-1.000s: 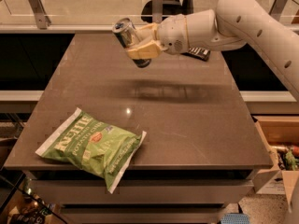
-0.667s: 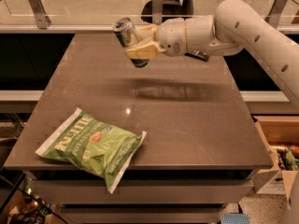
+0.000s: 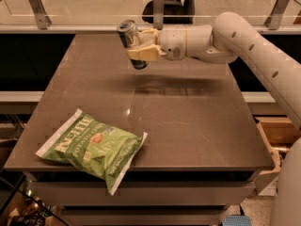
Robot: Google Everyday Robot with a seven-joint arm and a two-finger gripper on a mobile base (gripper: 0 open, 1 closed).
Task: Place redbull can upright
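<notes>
Arm (image 3: 244,46) has come down a touch since a second ago, wrist lower, and the gripper (image 3: 139,46) and can (image 3: 127,31) have dropped with it; sideways shift is minor. Fingers are clamped on the can's body, with its shiny top end sticking out up-left. Can is in the air over the far half of the table (image 3: 197,135), clearly tilted, not touching anything. Bag (image 3: 94,147) sits at the near-left corner, well apart, so no interference. Read: this looks like early descent toward placement, not release. Tilt needs to come out before touchdown, otherwise the can lands on its edge and tips. Task not done yet.
</notes>
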